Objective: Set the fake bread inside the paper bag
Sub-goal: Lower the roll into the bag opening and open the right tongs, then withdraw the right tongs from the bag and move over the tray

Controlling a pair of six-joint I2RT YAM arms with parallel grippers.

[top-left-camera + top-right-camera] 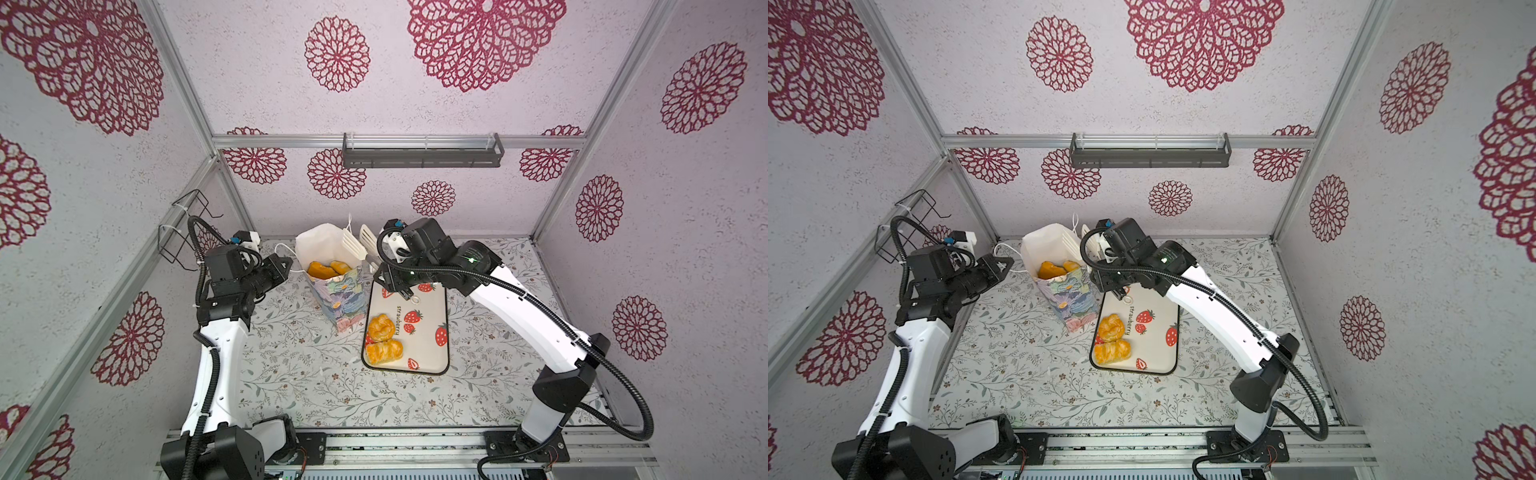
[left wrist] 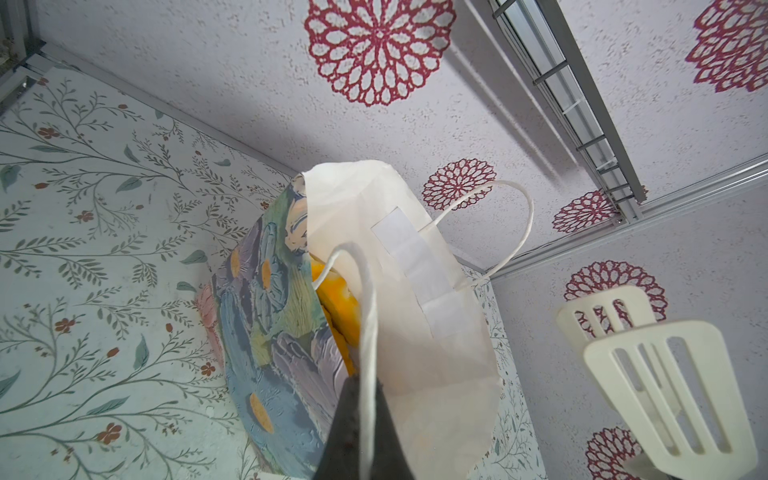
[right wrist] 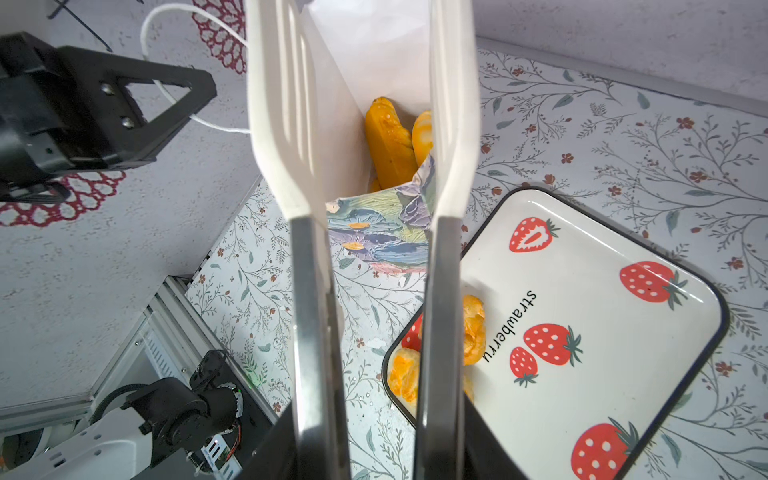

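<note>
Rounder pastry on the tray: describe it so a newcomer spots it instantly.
Find the white strawberry tray beside the flowered paper bag. At its near end lie the rounder pastry and a longer braided loaf. The pastry is the curled one, farther back, next to the printed word.

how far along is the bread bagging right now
Done: at least two pastries lie in the bag. In hand: the left gripper is shut on the bag's handle, and the right gripper holds tongs, open and empty, by the bag's mouth. Left: a round roll and a longer roll on the tray.
</note>
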